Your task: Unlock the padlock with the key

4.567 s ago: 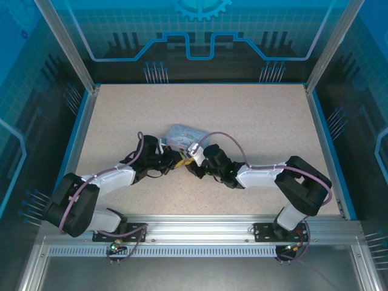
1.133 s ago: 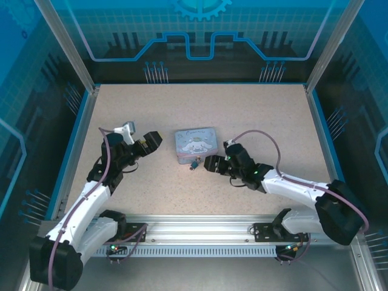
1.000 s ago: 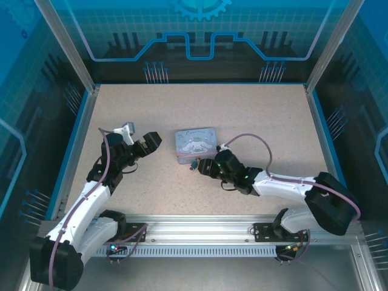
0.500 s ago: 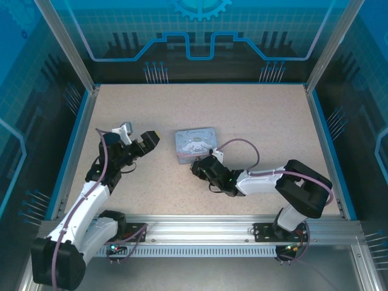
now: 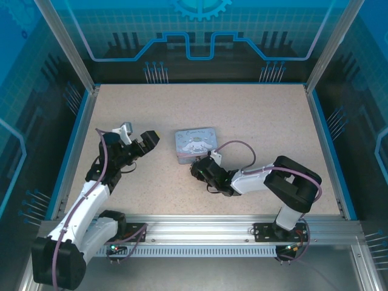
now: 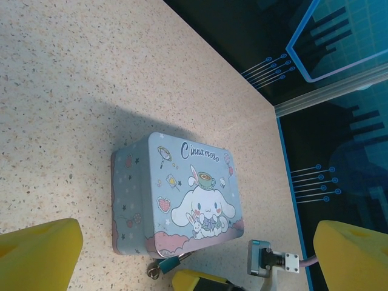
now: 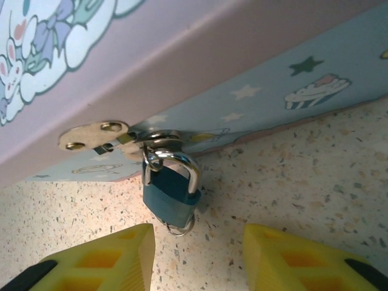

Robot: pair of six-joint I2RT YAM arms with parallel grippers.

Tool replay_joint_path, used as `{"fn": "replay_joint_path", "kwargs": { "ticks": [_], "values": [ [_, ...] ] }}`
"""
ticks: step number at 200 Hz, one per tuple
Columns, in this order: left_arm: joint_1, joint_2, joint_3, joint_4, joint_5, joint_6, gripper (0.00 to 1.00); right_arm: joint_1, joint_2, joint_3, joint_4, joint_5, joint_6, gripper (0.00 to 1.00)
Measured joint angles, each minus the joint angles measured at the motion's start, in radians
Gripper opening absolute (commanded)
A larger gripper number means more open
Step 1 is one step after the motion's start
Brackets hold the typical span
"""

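We count one tin (image 5: 195,144), one padlock (image 7: 171,193) and two arms on the speckled table (image 5: 254,115). The padlock hangs at the tin's near side wall, its shackle through the hasp (image 7: 97,134) and its body down on the table. The right gripper (image 7: 199,257) sits just short of it, with its yellow fingers (image 7: 103,260) spread to either side and touching nothing. The left gripper (image 5: 147,142) stands well apart, left of the tin, its jaws spread wide and empty.

The top view gives us both arms and the whole tin, but the padlock is covered there by the right wrist. The right wrist view brings out the shackle, the hasp and a small ring (image 7: 180,229) at the padlock's base. We cannot tell whether that ring belongs to the key. The left wrist view adds the tin's cartoon lid, with the padlock small at its near edge.
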Motion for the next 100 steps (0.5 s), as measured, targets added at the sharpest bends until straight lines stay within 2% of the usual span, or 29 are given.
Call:
{"fn": "replay_joint_path", "kwargs": {
  "ticks": [100],
  "values": [
    [0.005, 0.011, 0.000, 0.000, 0.007, -0.003, 0.99, 0.000, 0.056, 0.002, 0.104, 0.005, -0.001, 0.36]
  ]
}}
